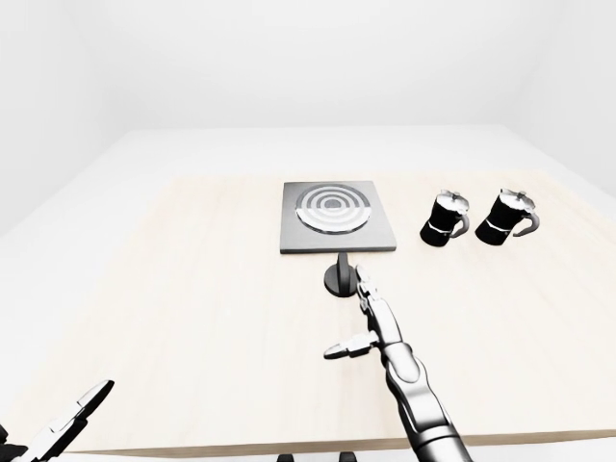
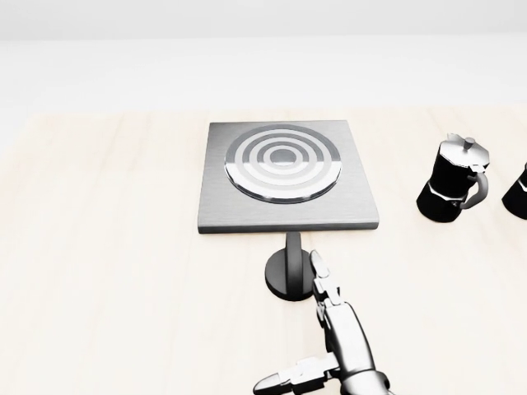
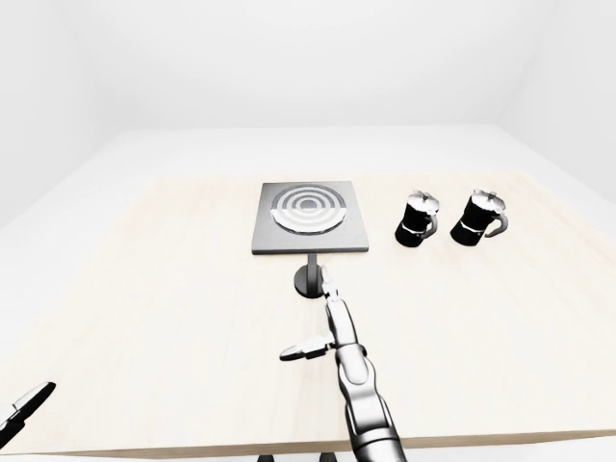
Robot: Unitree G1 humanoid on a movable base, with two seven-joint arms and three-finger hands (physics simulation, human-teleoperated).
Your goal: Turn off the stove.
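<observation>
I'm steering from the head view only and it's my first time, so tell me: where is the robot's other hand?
Observer: The left hand sits low at the bottom left corner of the left-eye view, fingers open, far from the stove.
Operator: I see one black pot and a sliver of something at the right edge. What is it?
Observer: A second moka pot, standing upright beside the first moka pot, apart from it.
Operator: Is there anything else on the table?
Observer: No. Apart from the stove, its black knob, the pots and the right hand, the wooden table is bare up to its edges.
</observation>
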